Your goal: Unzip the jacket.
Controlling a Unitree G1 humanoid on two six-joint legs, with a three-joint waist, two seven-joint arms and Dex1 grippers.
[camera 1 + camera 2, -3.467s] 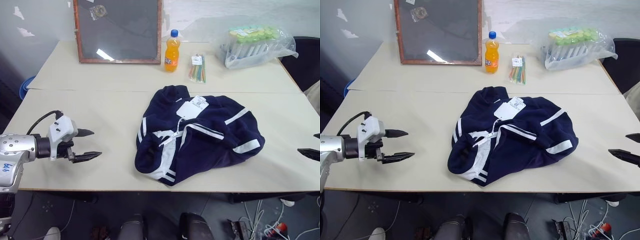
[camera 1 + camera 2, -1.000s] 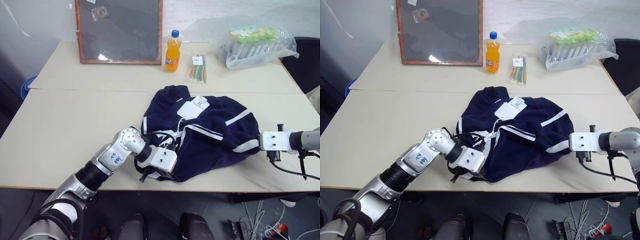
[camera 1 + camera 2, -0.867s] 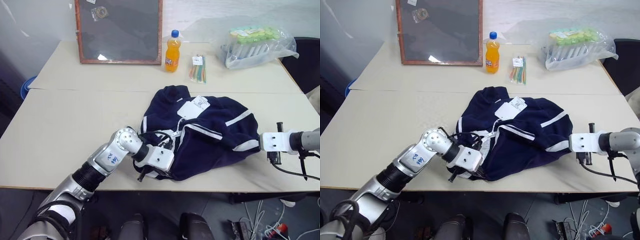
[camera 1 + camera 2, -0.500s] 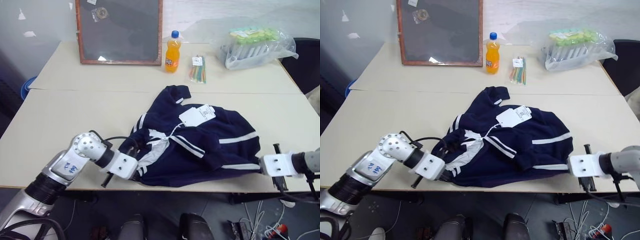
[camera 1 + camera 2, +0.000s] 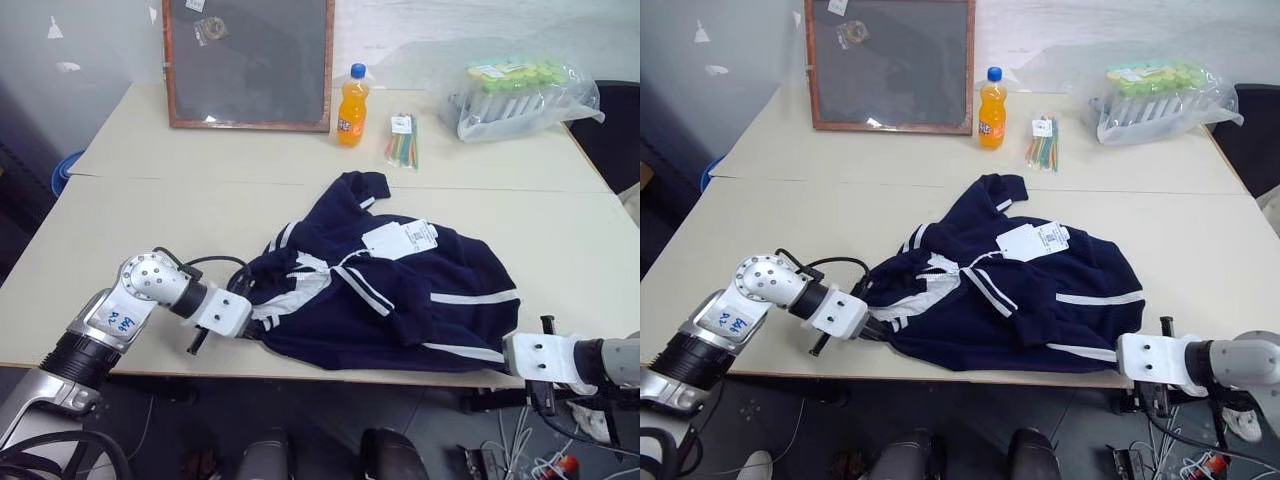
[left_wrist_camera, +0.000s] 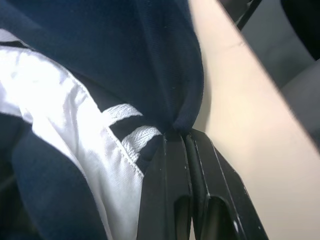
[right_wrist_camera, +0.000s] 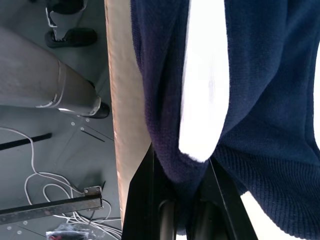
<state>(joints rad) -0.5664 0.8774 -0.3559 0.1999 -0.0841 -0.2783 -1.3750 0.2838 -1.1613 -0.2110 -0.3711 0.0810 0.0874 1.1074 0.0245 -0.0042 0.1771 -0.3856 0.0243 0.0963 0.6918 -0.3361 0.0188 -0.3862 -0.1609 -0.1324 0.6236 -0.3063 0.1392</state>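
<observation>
Jacket (image 5: pixel 390 300) lies spread on surface (image 5: pixel 150 220) near its front edge. Left hand (image 6: pixel 186 137) is clamped tight on jacket's left hem; right hand (image 7: pixel 182 200) pinches its right hem corner.

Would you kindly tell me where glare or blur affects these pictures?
Left eye view: glare streak on the framed board. Left wrist view: the jacket looks soft up close, table edge washed pale. Right wrist view: the white stripe is blown out.
</observation>
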